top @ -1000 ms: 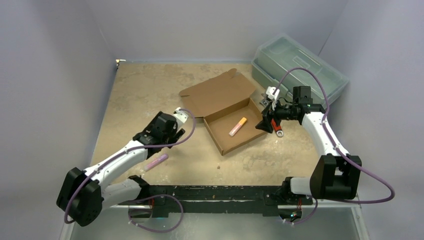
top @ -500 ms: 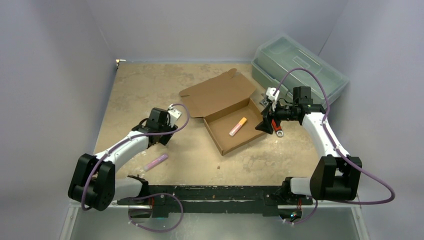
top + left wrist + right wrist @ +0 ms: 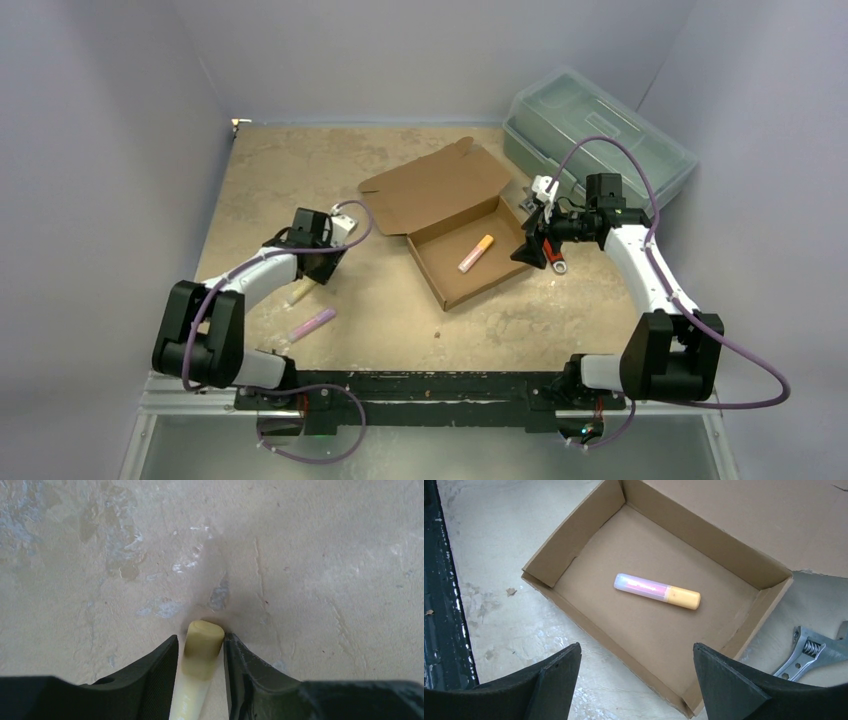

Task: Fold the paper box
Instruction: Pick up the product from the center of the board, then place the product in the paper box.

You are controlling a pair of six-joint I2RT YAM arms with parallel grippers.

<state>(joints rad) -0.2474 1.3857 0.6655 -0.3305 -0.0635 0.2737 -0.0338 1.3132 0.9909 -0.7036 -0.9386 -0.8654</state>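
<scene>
While settling onto the yellow marker (image 3: 197,680), hold the left claw (image 3: 201,639) square to the barrel. Jaws set on either side just behind the blunt end, very near or touching; impossible to say whether actually pinching. Grip the round barrel rather than the tip, firmly enough to stop any rolling against the table (image 3: 270,170). Lift straight up before swinging across, to avoid dragging.

Probably bound for the paper box (image 3: 436,188), sitting mid-table with tray walls raised and lid lying flat open behind. Release low over the tray floor, beside the pink-and-orange highlighter (image 3: 656,591) already lying there, and clear of the walls, so as to leave the lid free to shut. Watch the forearm near the purple marker (image 3: 312,322), loose on the table closer to the arm's base.

Leave the right claw (image 3: 636,652) alone for now: spread wide, holding nothing, poised above the tray's right side, not far from the wrench (image 3: 811,652). Perhaps useful there for steadying a wall. Lid not yet folded over.
</scene>
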